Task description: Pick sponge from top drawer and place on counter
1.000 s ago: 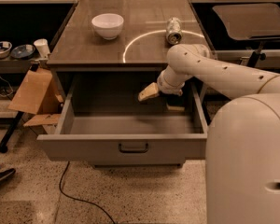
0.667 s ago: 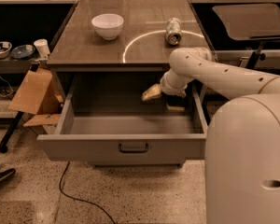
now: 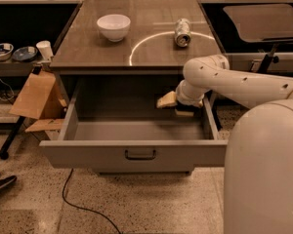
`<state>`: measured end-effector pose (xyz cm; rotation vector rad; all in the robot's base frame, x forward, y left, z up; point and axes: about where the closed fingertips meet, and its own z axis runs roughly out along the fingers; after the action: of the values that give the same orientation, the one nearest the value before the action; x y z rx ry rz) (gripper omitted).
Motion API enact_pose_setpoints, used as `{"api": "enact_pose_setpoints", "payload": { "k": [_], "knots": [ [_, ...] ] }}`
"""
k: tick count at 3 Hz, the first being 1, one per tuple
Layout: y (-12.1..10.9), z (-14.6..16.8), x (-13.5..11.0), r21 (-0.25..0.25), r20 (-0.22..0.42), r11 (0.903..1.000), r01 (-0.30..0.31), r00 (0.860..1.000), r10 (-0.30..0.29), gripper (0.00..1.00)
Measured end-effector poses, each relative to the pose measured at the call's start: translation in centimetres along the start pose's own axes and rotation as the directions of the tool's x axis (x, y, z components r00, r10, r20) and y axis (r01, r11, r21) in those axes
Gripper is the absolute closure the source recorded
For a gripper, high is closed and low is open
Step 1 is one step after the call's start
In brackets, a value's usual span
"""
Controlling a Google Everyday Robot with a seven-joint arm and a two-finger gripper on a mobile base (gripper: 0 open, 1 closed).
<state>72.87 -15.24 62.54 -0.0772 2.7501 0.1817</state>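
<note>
While in top drawer, hand near sidewall.

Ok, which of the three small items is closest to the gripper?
The sponge, the pale block inside the top drawer, right at the gripper; the bowl and can sit up on the counter.
</note>
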Motion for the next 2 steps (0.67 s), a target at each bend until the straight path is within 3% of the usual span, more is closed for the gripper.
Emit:
{"api": "enact_pose_setpoints", "payload": {
  "k": [2],
  "knots": [
    [0.49, 1.27, 0.86, 0.020, -0.024, 0.9998, -0.003, 1.000, 0.003, 0.00]
  ]
}}
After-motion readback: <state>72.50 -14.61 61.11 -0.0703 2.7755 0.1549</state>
